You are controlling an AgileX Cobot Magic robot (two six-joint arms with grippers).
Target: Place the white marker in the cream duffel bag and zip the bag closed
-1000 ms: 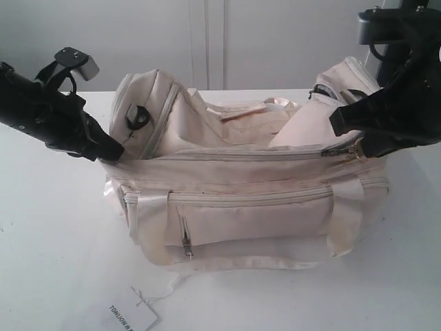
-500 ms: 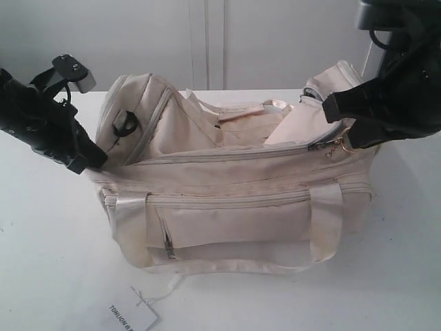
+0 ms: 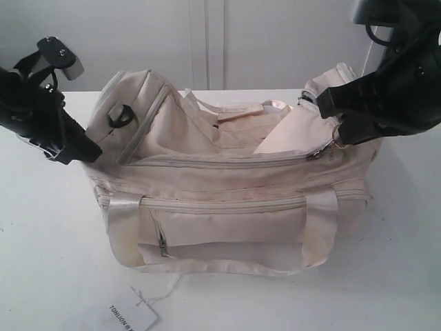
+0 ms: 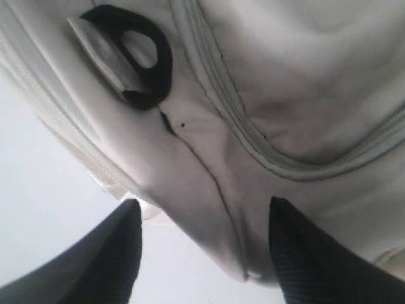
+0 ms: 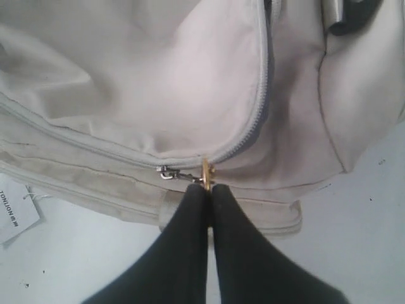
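Observation:
The cream duffel bag [image 3: 234,207] lies on the white table with its top zipper open along most of its length. My right gripper [image 3: 336,136] [image 5: 207,189] is shut on the golden zip pull ring [image 5: 206,171] at the bag's right end, beside the grey slider [image 5: 166,172]. At the bag's left end, my left gripper [image 3: 87,153] [image 4: 202,202] is open. A fold of the bag's end fabric [image 4: 253,209] hangs between its fingers, below the black strap ring [image 4: 136,57]. The white marker is hidden.
A white paper tag [image 3: 131,318] with printed text lies on the table in front of the bag, tied by a thin string. A white wall stands behind the table. The bag's satin handles [image 3: 320,227] hang down its front.
The bag has slid to the left. My right gripper moved left with the zip pull. My left gripper drew back to the left and rose.

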